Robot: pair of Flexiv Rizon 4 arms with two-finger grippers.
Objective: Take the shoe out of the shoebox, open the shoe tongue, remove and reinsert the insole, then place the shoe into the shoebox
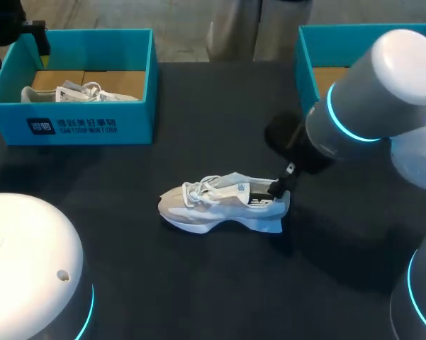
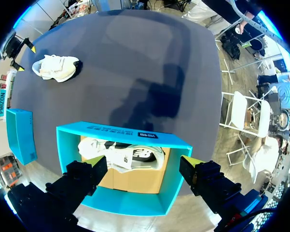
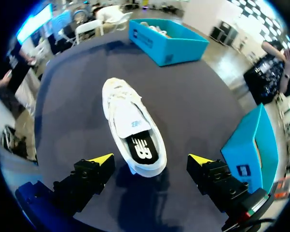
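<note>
Dark tabletop [image 1: 127,248] holds the shoe [image 1: 223,204] upright in the open, tongue [image 3: 131,121] raised, insole [image 3: 142,147] showing. Our right gripper [image 3: 150,159] hangs spread wide over the heel; we judge pinching the insole's rear edge comes next. Our left gripper [image 2: 145,162], also spread, hovers above the left shoebox [image 2: 118,133].

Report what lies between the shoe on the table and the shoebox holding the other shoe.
Nothing: in the head view only bare dark table separates the shoe from the shoebox; the right wrist view shows the same.
</note>
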